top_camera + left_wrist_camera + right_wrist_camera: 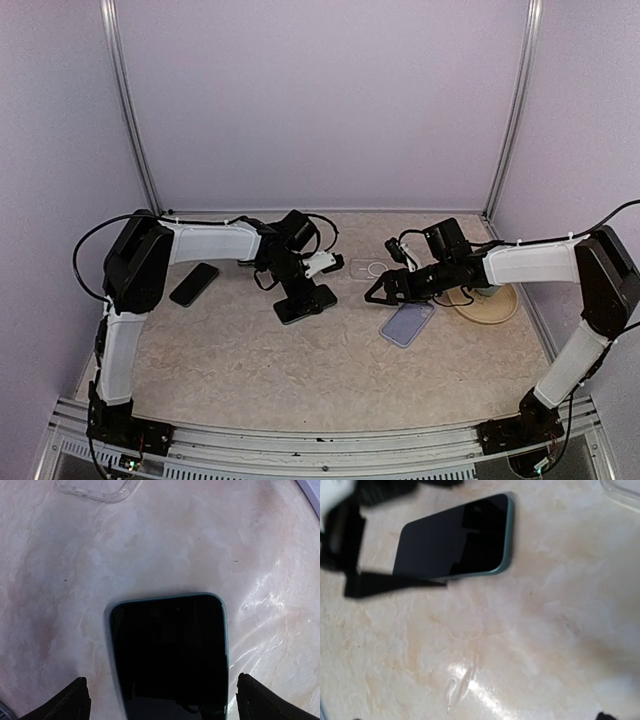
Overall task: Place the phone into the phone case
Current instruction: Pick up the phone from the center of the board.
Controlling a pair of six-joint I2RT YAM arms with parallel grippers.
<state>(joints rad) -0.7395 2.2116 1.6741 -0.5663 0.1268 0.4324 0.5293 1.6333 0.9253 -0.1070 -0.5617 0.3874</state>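
A black phone with a teal edge (pixel 306 302) lies flat on the table. It also shows in the left wrist view (pixel 170 655) and the right wrist view (pixel 455 537). My left gripper (pixel 298 290) is open, low over the phone, one finger (pixel 75 700) on each side of its near end with a small gap on both sides. A clear phone case (pixel 366 268) lies just behind and to the right, and shows at the top of the left wrist view (pixel 95 490). My right gripper (pixel 377 292) is open and empty, well above bare table to the right of the phone.
A second dark phone (pixel 193 284) lies at the left. A light blue flat case or phone (pixel 407 323) lies below my right gripper. A tan plate (pixel 497 304) sits under the right forearm. The walls stand close behind.
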